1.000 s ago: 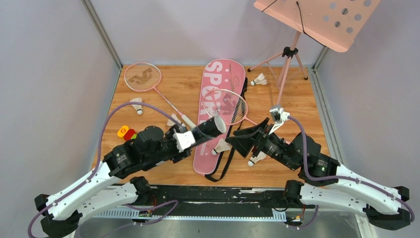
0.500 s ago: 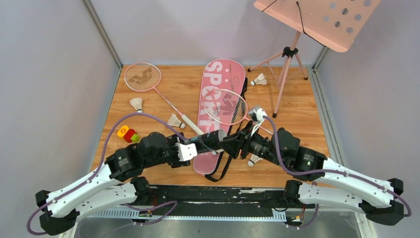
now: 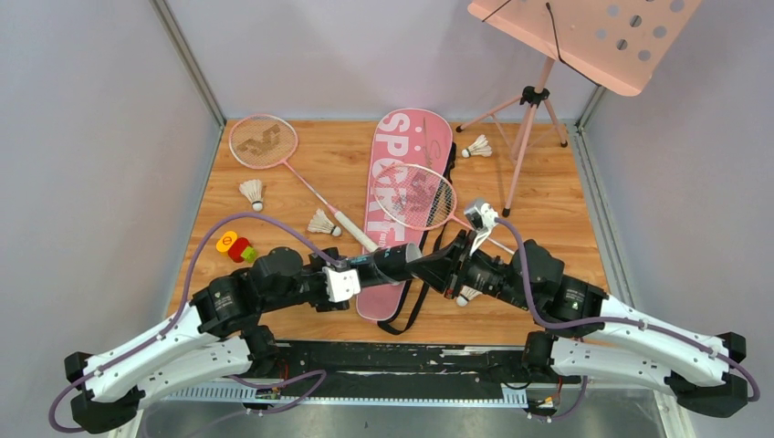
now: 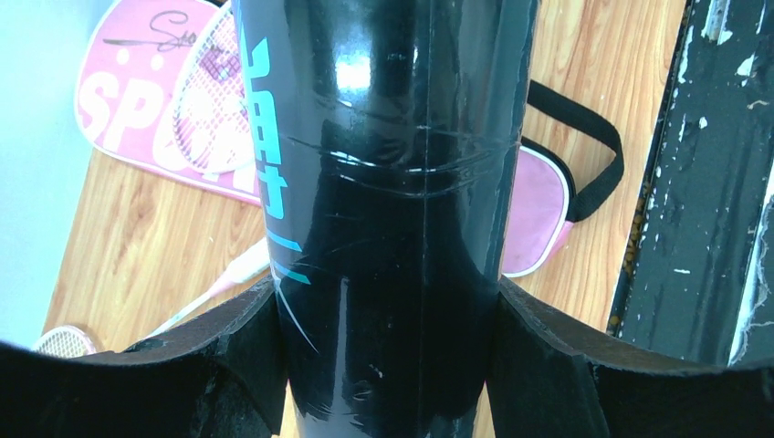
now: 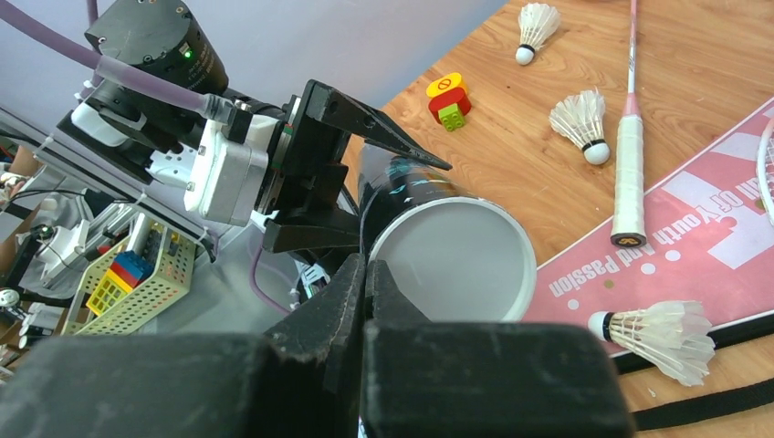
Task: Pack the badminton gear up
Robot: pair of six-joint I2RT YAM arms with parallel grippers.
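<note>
My left gripper (image 3: 362, 270) (image 4: 388, 306) is shut on the long black tube (image 3: 391, 261) (image 4: 392, 164) and holds it level over the near end of the pink "SPORT" bag (image 3: 406, 146). The tube's mouth, closed by a white lid (image 5: 454, 260), faces my right gripper (image 3: 427, 266) (image 5: 366, 271), which is shut and empty, its tips at the rim. One pink racket (image 3: 415, 196) lies on the bag, another (image 3: 263, 141) on the floor at the left. Shuttlecocks lie at the left (image 3: 251, 192), beside a racket handle (image 3: 321, 222), at the back (image 3: 477, 146), under my right arm (image 3: 468, 294) and on the bag's edge (image 5: 662, 338).
A pink music stand (image 3: 538, 100) rises at the back right. A small orange, red and green toy (image 3: 234, 245) sits at the left. The bag's black strap (image 3: 415, 306) trails toward the near edge. Grey walls close three sides.
My left arm lowered the tube from a tilt to level. My right gripper moved left to the tube's mouth and went from open to shut.
</note>
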